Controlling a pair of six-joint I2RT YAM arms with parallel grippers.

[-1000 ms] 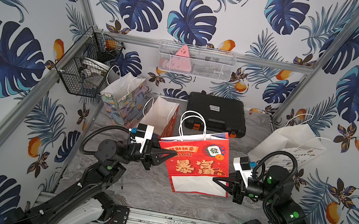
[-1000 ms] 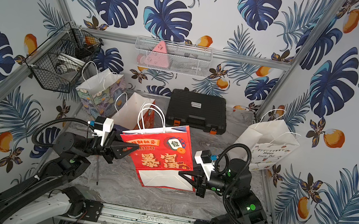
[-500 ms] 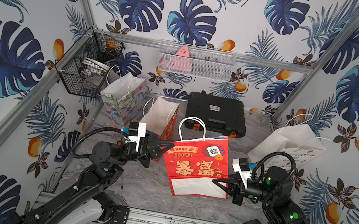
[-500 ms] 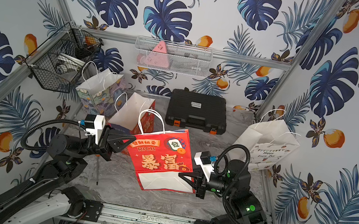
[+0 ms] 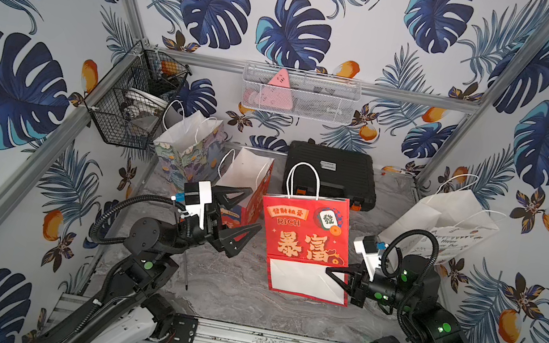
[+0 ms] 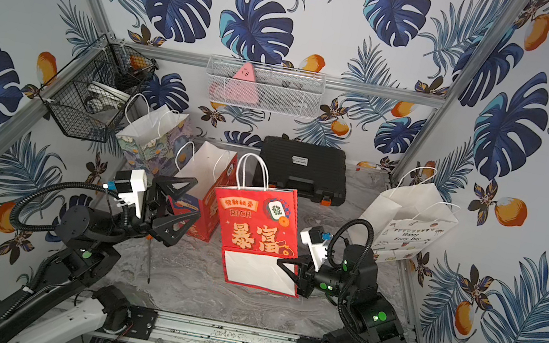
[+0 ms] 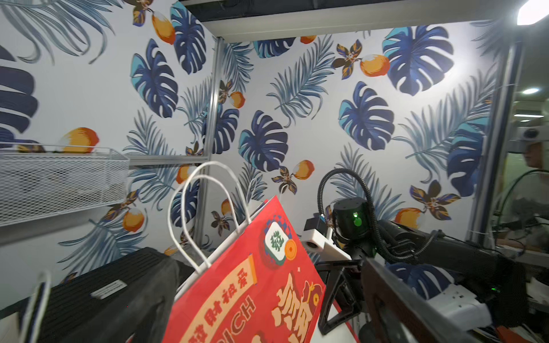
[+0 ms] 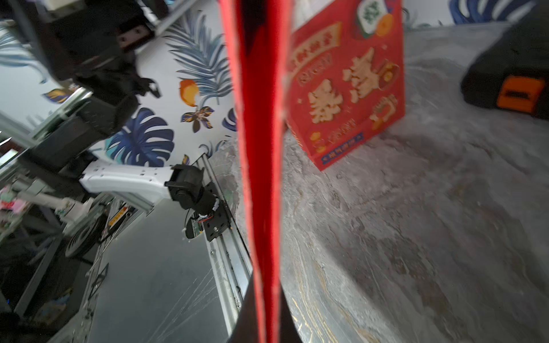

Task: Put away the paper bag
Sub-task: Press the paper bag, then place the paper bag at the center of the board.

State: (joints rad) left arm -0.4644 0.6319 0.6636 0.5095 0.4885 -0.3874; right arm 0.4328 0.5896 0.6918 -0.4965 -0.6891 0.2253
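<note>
Jaws of the right gripper [image 5: 334, 277] were pressed together on the lower right corner of the flattened red paper bag [image 5: 306, 231] with gold characters, the word RICH and white cord handles. The pinch sat where the bag's white bottom panel was folded up against its printed face. In the right wrist view the bag showed edge-on as a narrow red strip [image 8: 261, 148] running out from between the fingers.

The bag was held roughly upright over the middle of the grey marbled tabletop [image 5: 224, 293], with its handles toward the back. It was in front of the black plastic carrying case [image 5: 330, 172]. Its lower edge hung clear of the surface.

The left gripper [image 5: 251, 208] had its jaws spread wide apart and held nothing. It sat just beside the bag's left edge, clear of the paper in both top views.

Behind the left gripper stood a white-lined red paper bag [image 5: 249, 175]. A floral-printed paper bag [image 5: 188, 153] stood beside that one, nearer the left wall. A white paper bag with printed bunting [image 5: 448, 218] leaned at the right wall.

A black wire basket [image 5: 132, 105] hung on the left frame. A white mesh basket [image 5: 301, 95] on the back rail held a pink triangular item [image 5: 279, 83]. A thin dark rod [image 5: 186, 271] lay on the tabletop near the left arm.
</note>
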